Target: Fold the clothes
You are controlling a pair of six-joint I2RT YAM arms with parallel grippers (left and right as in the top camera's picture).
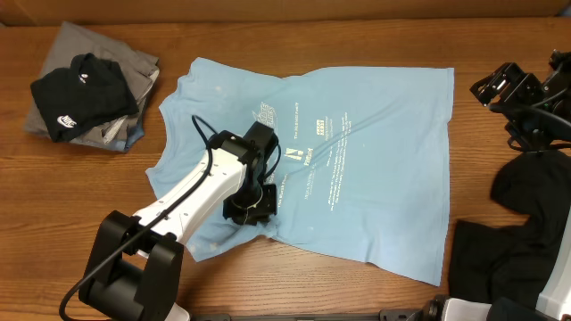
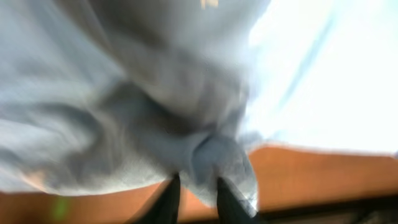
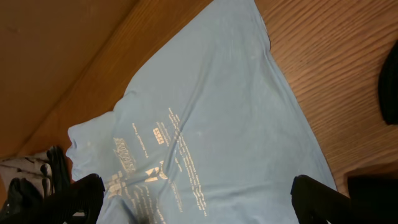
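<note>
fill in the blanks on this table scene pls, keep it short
1. The left gripper is letting go of the ____ T-shirt.
2. The right gripper is ____, holding nothing.
3. A ____ Nike shirt tops the pile of clothes.
Missing words: light blue; open; black

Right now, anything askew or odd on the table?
The light blue T-shirt lies skewed and creased, its near edge bunched up at the opening left gripper. The stack at top left is untidy, a black shirt slumped on it. No damage visible.
</note>
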